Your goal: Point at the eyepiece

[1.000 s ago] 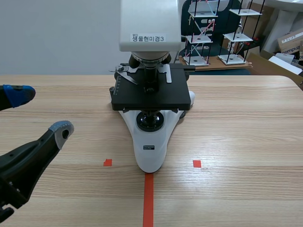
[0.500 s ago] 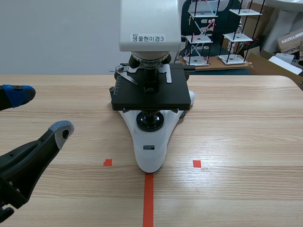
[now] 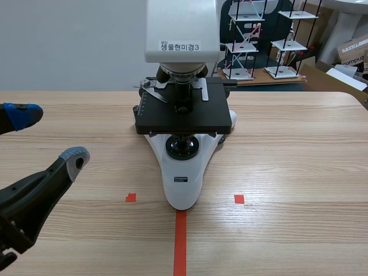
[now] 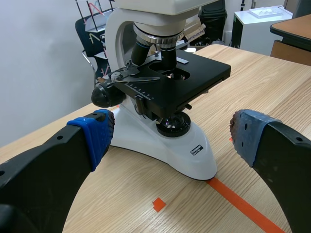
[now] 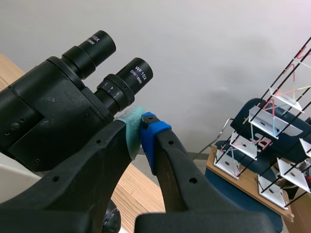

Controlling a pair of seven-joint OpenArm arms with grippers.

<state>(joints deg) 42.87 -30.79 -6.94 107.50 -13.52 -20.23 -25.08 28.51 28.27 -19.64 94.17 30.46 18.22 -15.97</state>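
Observation:
A white microscope (image 3: 183, 172) with a black stage (image 3: 183, 115) stands at the table's middle; its head runs out of the scene view's top. The two black eyepieces show only in the right wrist view: the nearer eyepiece (image 5: 132, 75) and the farther one (image 5: 92, 49). My right gripper (image 5: 141, 127) is shut on nothing, its green and blue pads pressed together, with the tips right under the nearer eyepiece's tube. My left gripper (image 3: 49, 135) stands open low at the table's left, the microscope's base (image 4: 170, 145) ahead of it between its fingers (image 4: 95, 133).
Orange-red tape marks (image 3: 180, 241) lie in front of the microscope. Behind the table stand wire-and-plate shelf models (image 3: 247, 40) on a board laid on a blue chair, and cardboard boxes (image 3: 352, 50). The same models (image 5: 272, 141) rise beyond the right gripper.

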